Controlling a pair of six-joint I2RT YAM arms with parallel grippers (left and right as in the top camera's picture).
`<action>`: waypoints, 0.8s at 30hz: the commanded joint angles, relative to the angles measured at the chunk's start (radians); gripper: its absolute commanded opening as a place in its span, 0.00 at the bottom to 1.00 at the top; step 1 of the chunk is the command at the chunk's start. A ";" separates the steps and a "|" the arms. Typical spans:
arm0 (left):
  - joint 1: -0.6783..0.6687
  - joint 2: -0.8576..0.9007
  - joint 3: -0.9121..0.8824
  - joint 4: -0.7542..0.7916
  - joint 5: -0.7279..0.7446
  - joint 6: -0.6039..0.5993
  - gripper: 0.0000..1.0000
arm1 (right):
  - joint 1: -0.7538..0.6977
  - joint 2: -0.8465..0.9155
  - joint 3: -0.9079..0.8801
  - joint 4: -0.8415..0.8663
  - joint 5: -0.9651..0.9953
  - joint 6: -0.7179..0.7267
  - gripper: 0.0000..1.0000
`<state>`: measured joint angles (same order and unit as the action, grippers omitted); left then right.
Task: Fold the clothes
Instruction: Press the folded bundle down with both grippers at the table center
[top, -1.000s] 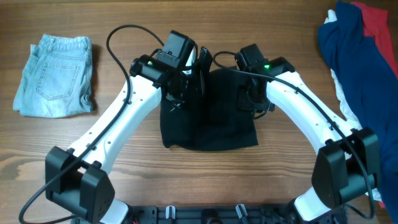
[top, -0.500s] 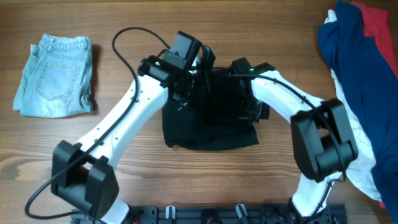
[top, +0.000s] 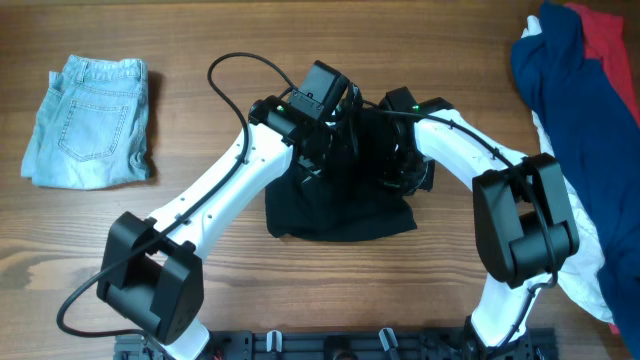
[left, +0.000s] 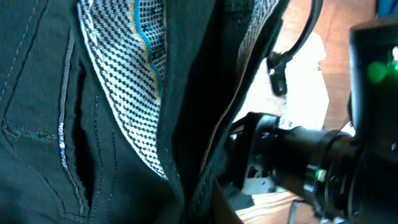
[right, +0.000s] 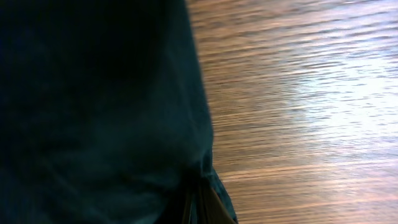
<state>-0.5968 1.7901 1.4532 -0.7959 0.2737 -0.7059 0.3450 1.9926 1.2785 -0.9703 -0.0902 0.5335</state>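
Note:
The black garment (top: 340, 212) lies bunched at the table's middle, its upper part lifted. In the left wrist view it (left: 37, 93) hangs close, showing a black-and-white checked lining (left: 130, 68). My left gripper (top: 335, 135) is over its top edge, and its fingertip (left: 208, 208) is shut on the black fabric. My right gripper (top: 400, 170) is at the garment's right edge. Its fingers (right: 199, 205) are shut on the black cloth (right: 93, 93), low over the wood.
Folded light-blue denim (top: 90, 122) lies at the far left. A pile of navy blue (top: 565, 90), red (top: 608, 35) and white (top: 575, 215) garments fills the right edge. The right arm (left: 323, 168) crosses close to the left wrist. Bare wooden table (top: 200, 50) surrounds the garment.
My left gripper has moved right, carrying the black garment's left edge toward the right gripper. The right gripper shifted slightly left and stays on the fabric.

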 joint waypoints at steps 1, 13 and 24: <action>-0.036 0.000 0.023 0.029 0.013 -0.097 0.04 | 0.016 0.069 -0.010 0.035 -0.121 -0.003 0.04; -0.113 0.000 0.023 0.079 -0.002 -0.147 0.26 | 0.015 0.069 -0.010 0.031 -0.114 -0.008 0.04; -0.036 -0.063 0.026 0.079 0.033 0.002 0.39 | 0.006 0.037 0.005 -0.014 -0.033 0.020 0.04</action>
<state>-0.6918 1.7897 1.4532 -0.7204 0.3088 -0.7971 0.3412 1.9976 1.2816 -0.9604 -0.1562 0.5331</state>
